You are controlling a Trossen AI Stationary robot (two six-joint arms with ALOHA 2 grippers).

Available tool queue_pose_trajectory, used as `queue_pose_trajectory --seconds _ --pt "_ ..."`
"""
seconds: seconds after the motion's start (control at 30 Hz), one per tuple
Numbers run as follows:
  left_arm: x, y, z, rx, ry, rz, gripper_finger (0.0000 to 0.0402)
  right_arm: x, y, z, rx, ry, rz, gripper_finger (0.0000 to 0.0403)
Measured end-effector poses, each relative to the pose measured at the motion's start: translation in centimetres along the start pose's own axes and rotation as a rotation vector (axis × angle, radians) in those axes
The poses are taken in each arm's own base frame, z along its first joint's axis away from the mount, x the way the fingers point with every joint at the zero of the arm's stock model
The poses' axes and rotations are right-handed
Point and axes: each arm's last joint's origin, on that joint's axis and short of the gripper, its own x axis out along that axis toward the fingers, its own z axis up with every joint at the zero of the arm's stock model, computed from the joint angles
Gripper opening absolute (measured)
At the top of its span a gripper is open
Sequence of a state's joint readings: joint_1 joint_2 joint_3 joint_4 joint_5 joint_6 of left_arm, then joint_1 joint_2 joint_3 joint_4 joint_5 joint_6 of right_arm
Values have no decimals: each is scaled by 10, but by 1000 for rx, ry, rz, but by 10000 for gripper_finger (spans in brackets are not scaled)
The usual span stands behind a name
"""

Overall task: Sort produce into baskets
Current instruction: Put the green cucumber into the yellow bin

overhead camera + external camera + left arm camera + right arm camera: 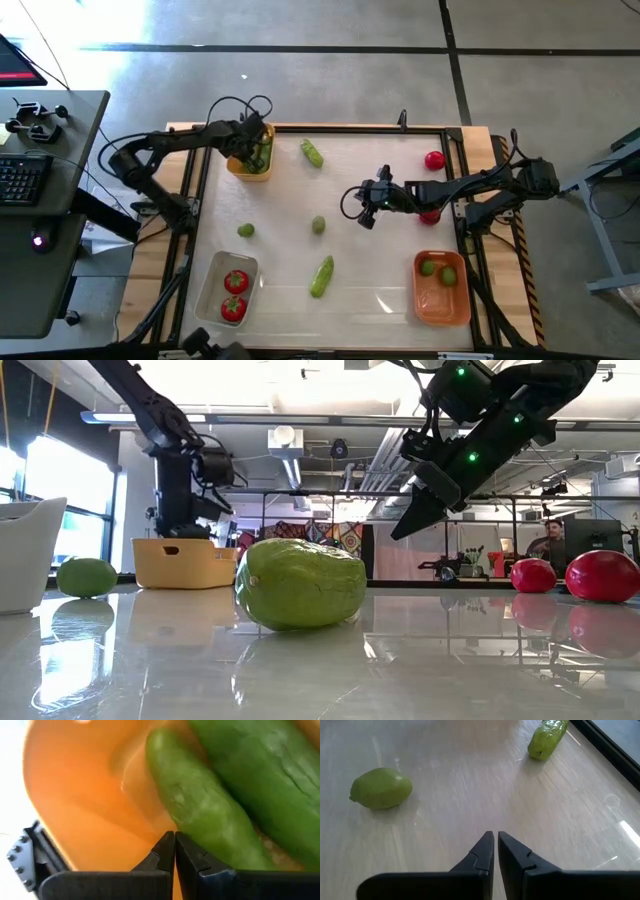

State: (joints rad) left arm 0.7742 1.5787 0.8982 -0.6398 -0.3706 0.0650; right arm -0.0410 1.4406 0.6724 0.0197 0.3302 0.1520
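Beyond the cucumber closest to the low camera lies a lime [300, 583] mid-worktop, and with my right gripper [366, 214] shut and empty above it, and my left gripper [174, 845] shut, empty inside the yellow basket [240, 168], descending without opening would knock it rolling away.

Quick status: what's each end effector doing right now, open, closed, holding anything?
Left end effector: closed, empty, over the yellow-orange basket with cucumbers inside.
Right end effector: closed, empty, above the table near a lime.

Left arm stretched to the table's far-left side, left gripper [174, 851] closed, right arm reaching toward mid-table, right gripper [495, 851] closed, raised
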Motion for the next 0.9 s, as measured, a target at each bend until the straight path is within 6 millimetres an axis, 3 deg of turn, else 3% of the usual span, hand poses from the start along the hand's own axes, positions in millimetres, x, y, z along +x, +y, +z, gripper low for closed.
queue_pose_trajectory --seconds 0.9 --pt "-5 0 11 -13 -58 16 0 0 0 0 0 1 0 14"
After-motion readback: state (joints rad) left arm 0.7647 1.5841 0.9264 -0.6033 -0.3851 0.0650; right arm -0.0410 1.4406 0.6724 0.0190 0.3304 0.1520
